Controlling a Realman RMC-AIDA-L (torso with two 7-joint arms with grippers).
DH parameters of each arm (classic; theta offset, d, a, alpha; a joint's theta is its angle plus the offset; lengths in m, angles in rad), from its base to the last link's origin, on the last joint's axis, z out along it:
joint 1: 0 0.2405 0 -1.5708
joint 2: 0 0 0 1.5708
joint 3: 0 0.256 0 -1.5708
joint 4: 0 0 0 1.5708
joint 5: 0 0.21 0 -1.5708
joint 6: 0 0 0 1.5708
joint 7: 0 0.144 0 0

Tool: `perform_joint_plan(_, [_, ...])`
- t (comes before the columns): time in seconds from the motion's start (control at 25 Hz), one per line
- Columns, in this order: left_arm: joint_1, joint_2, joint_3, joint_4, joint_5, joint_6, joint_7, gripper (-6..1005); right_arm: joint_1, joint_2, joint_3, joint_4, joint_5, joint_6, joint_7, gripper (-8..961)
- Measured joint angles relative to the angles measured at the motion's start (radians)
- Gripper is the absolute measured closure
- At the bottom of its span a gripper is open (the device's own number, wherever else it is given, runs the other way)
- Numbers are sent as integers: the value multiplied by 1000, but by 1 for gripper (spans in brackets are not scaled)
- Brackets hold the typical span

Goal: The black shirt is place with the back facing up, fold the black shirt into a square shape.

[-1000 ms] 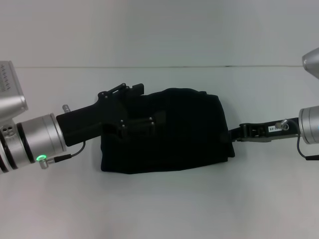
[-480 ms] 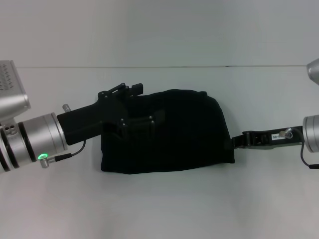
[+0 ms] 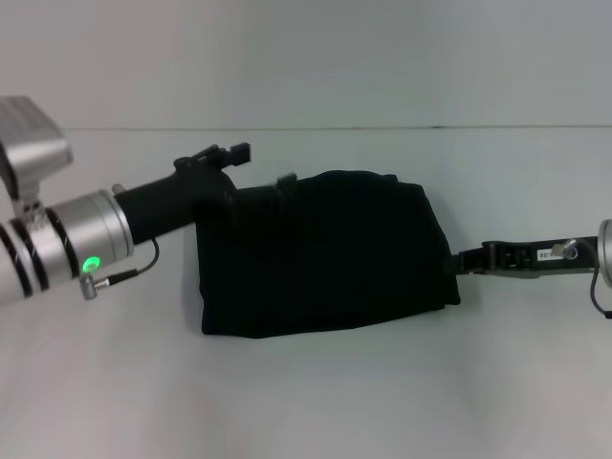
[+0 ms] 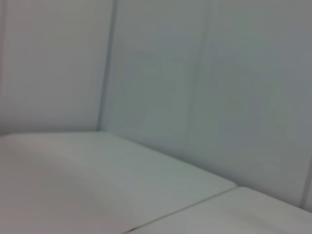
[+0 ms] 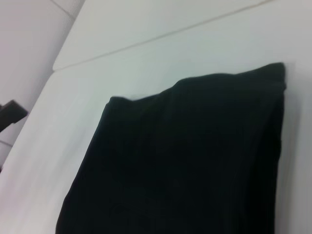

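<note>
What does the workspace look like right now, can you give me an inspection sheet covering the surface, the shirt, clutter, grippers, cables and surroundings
Surface: white table, bare around the shirt.
Job's things: black shirt lies folded into a compact, roughly rectangular bundle at the table's middle; no print showing.
Clutter: nothing seen.
Grippers: left gripper at the shirt's far left corner; right gripper low at the shirt's right edge.
Cables: thin dark cable loops under the left wrist, beside a green light; another at the right wrist.
Surroundings: plain pale wall behind the table.
</note>
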Motion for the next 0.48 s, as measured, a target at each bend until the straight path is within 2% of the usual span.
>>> perform_joint_plan(0.2, [-48,5,8,-2,1,-169,-241,50,-25,-9,76,-8,0,-8,-94,892])
perform_joint_plan(0.44, [-93,12,18,-44,10,-366,-424,50,-73,-13,209,-31,0,-45,-221,659])
perform_joint_plan(0.48, [-106,19,25,-64,22,-417,-484,50,-78,-13,234,-48,0,-58,-228,578])
